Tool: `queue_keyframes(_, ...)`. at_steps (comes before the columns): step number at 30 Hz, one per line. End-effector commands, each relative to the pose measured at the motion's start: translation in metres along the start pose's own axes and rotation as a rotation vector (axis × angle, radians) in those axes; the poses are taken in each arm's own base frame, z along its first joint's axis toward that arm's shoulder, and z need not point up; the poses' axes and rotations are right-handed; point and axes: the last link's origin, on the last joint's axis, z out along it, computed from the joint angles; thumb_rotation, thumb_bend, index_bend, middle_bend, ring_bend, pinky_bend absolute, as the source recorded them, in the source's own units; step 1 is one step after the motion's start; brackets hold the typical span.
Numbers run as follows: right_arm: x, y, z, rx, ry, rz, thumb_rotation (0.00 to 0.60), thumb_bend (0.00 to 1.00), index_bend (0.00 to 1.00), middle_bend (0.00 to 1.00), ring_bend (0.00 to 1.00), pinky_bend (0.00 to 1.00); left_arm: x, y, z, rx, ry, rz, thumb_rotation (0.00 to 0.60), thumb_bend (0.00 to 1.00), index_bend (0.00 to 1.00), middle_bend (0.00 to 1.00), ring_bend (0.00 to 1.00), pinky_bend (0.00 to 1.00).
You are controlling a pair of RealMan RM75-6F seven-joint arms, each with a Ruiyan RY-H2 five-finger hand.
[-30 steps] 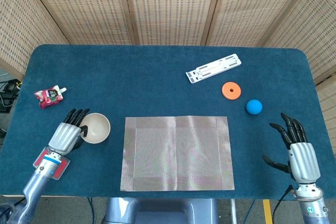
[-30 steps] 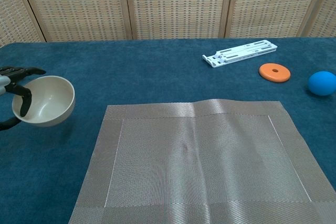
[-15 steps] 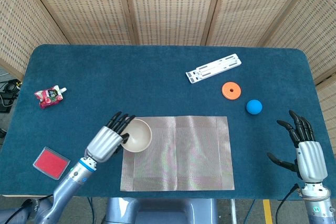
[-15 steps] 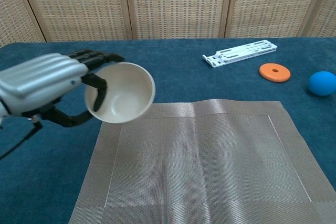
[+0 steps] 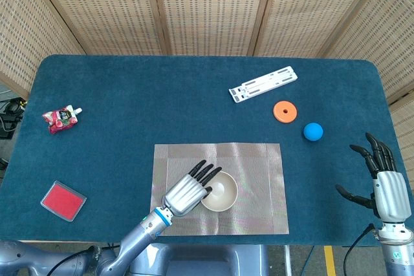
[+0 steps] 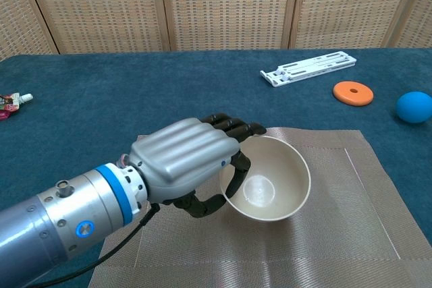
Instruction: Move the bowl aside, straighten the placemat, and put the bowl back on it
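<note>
Bowl (image 5: 220,191), cream-coloured, sits over the middle of the grey woven placemat (image 5: 259,166) in the head view, its left rim pinched by the left hand (image 5: 188,189). At the desk's (image 5: 162,101) right edge the right hand (image 5: 387,185) holds nothing, fingers (image 5: 378,153) spread. Farther back lie a white slotted rail (image 5: 263,83), an orange disc (image 5: 284,111), a blue ball (image 5: 313,132) and a red pouch; a red card (image 5: 63,200) lies at the near left.

From the chest view, the left hand (image 6: 189,160) has dark fingers (image 6: 233,126) over the rim of the bowl (image 6: 266,180) and thumb beneath; the bowl tilts, above the placemat (image 6: 358,187).
</note>
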Motion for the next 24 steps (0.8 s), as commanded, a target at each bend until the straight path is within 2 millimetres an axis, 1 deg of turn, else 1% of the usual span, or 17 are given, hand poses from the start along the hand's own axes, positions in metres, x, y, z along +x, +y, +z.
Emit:
queue_keyframes(1,0.001,0.0,0.0,-0.002,0.0,0.002,0.6,0.24,0.22,0.0,0.0,0.0,-0.003,0.003,0.005,0.009,-0.012,0.007,0.6,0.53,0.65,0.0,0.0,0.0)
queue_keyframes(4,0.001,0.001,0.0,-0.002,-0.001,0.003,0.6,0.24,0.22,0.0,0.0,0.0,-0.005,0.002,0.006,0.02,-0.019,0.014,0.6,0.53,0.64,0.0,0.0,0.0)
queue_keyframes(6,0.001,0.0,0.0,-0.002,-0.002,0.003,0.6,0.24,0.22,0.0,0.0,0.0,-0.007,0.0,0.006,0.032,-0.03,0.022,0.6,0.51,0.6,0.0,0.0,0.0)
queue_keyframes(7,0.001,0.0,0.0,-0.001,-0.003,0.002,0.6,0.24,0.22,0.0,0.0,0.0,-0.008,-0.002,0.005,0.04,-0.038,0.027,0.6,0.47,0.56,0.0,0.0,0.0)
queue_keyframes(9,0.001,0.0,0.0,-0.002,-0.003,0.0,0.6,0.24,0.22,0.0,0.0,0.0,-0.008,-0.005,0.003,0.059,-0.053,0.042,0.6,0.34,0.45,0.0,0.0,0.0)
queue_keyframes(11,0.001,0.0,0.0,-0.001,-0.004,-0.001,0.6,0.24,0.22,0.0,0.0,0.0,-0.006,-0.009,0.002,0.08,-0.057,0.051,0.6,0.19,0.3,0.0,0.0,0.0)
queue_keyframes(12,0.0,0.0,0.0,-0.002,-0.004,-0.002,0.6,0.24,0.22,0.0,0.0,0.0,-0.005,-0.011,0.001,0.088,-0.057,0.052,0.6,0.14,0.24,0.0,0.0,0.0)
queue_keyframes(14,-0.001,0.0,-0.001,-0.001,-0.01,-0.007,0.6,0.24,0.22,0.0,0.0,0.0,-0.002,-0.018,-0.003,0.117,-0.057,0.038,0.6,0.1,0.15,0.0,0.0,0.0)
queue_keyframes(15,-0.001,0.0,-0.001,-0.001,-0.01,-0.009,0.6,0.24,0.22,0.0,0.0,0.0,-0.001,-0.02,-0.005,0.122,-0.06,0.034,0.6,0.09,0.12,0.0,0.0,0.0)
queue_keyframes(17,-0.001,-0.001,-0.001,-0.001,-0.011,-0.011,0.6,0.24,0.22,0.0,0.0,0.0,0.001,-0.024,-0.007,0.13,-0.062,0.029,0.6,0.08,0.08,0.0,0.0,0.0)
queue_keyframes(20,-0.002,-0.001,-0.001,-0.001,-0.01,-0.014,0.6,0.24,0.22,0.0,0.0,0.0,0.004,-0.032,-0.014,0.151,-0.062,0.02,0.6,0.08,0.04,0.0,0.0,0.0)
queue_keyframes(21,-0.002,-0.001,-0.001,-0.001,-0.009,-0.015,0.6,0.24,0.22,0.0,0.0,0.0,0.005,-0.036,-0.018,0.162,-0.057,0.016,0.6,0.08,0.04,0.0,0.0,0.0)
queue_keyframes(23,-0.003,-0.001,-0.001,-0.002,-0.012,-0.022,0.6,0.24,0.22,0.0,0.0,0.0,0.01,-0.051,-0.035,0.21,-0.034,-0.005,0.6,0.08,0.04,0.0,0.0,0.0)
queue_keyframes(24,-0.003,-0.001,-0.001,-0.002,-0.013,-0.023,0.6,0.24,0.22,0.0,0.0,0.0,0.011,-0.054,-0.039,0.215,-0.029,-0.01,0.6,0.08,0.04,0.0,0.0,0.0)
